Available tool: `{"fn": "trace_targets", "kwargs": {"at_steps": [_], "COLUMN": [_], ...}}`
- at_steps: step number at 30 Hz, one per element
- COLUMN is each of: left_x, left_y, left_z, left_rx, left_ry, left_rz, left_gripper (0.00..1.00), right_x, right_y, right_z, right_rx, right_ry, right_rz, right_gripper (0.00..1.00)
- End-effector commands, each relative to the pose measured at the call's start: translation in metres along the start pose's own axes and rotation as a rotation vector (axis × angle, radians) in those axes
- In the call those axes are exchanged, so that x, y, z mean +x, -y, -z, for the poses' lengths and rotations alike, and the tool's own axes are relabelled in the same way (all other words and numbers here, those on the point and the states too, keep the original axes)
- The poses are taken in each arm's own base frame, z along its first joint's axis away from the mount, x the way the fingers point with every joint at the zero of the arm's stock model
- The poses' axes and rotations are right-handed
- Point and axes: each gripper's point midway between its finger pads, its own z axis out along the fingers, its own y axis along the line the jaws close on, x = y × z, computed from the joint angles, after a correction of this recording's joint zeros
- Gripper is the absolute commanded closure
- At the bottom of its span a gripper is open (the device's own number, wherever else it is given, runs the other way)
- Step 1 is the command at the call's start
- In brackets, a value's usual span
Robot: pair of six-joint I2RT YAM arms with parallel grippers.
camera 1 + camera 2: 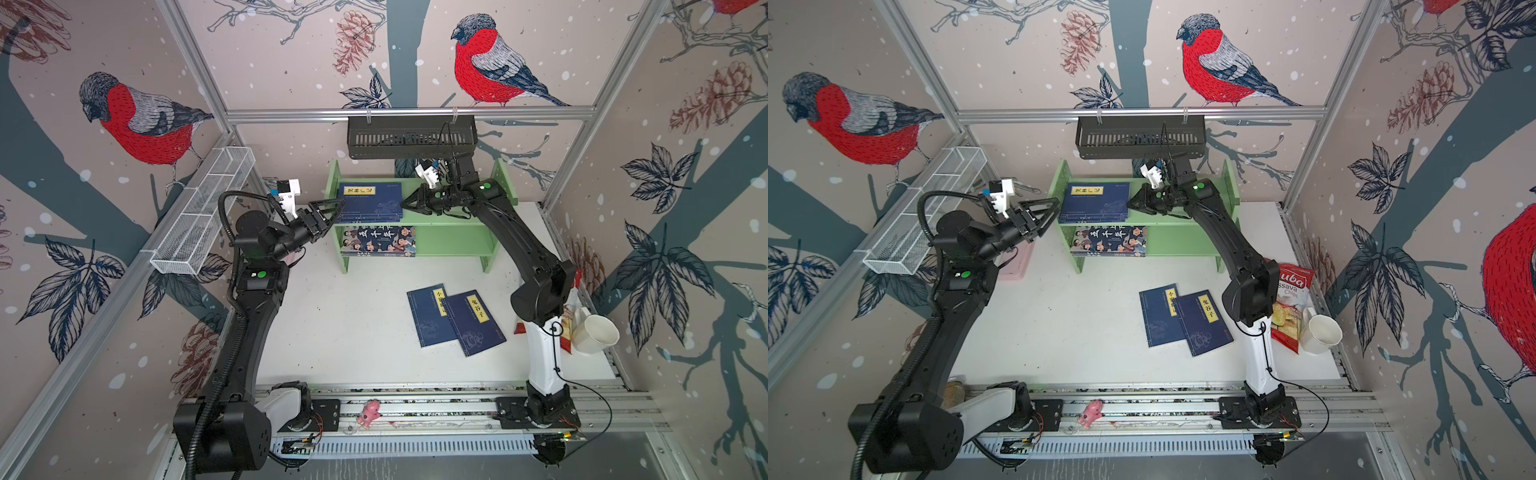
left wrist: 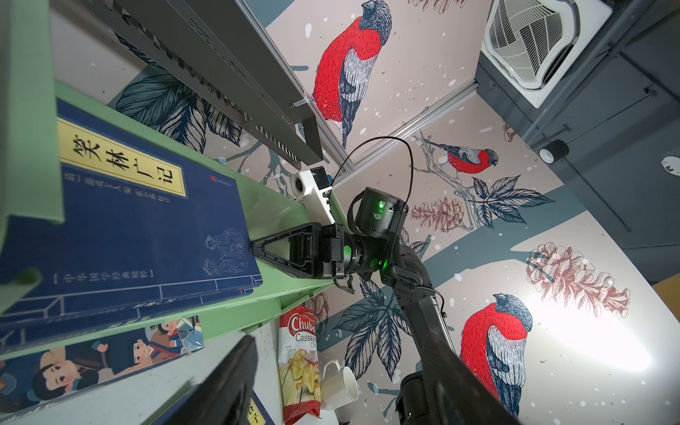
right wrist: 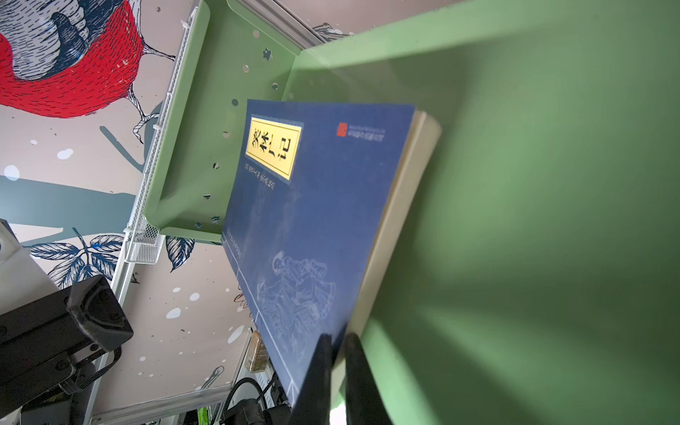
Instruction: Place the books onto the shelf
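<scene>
Presently: navy stack [image 1: 370,203] flat on the upper tier of the shelf [image 1: 453,243], left end, long axis along the tier; right gripper [image 1: 404,205] at its right edge, jaws together, hold on cover unclear; left gripper [image 1: 337,211] beside the left panel, agape, empty; loose pair [image 1: 455,320] at the front right of the worktop [image 1: 353,332], nearer the right arm

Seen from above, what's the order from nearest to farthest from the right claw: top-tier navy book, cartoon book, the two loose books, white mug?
1. navy book, upper tier, closest.
2. cartoon book, lower tier.
3. pair of navy books, lying flat, front middle.
4. white mug, far right edge.
</scene>
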Motion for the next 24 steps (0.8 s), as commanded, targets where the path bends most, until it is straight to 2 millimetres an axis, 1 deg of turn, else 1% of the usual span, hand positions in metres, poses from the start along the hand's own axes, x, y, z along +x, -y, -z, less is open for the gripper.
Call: {"fn": "trace_targets", "kwargs": {"at_steps": [1,24], "left_x": [-0.0001,-0.0002], "left_y": [0.0093,0.0085], "left_z": [0.0015,0.0017], "left_rx": [0.031,0.03], "left_ry": [-0.003,-0.001], "left_rz": [-0.027,-0.025], "left_gripper": [0.29,0.29], "right_x": [0.0015,0.0058], "right_y": [-0.0011,-0.0071], "right_z": [-0.0013,-0.0013], "right_rx": [0.003,0.002], "right_ry": [-0.002,-0.012], "right_rz": [0.013,0.024], "right_gripper": [0.88,0.9]}}
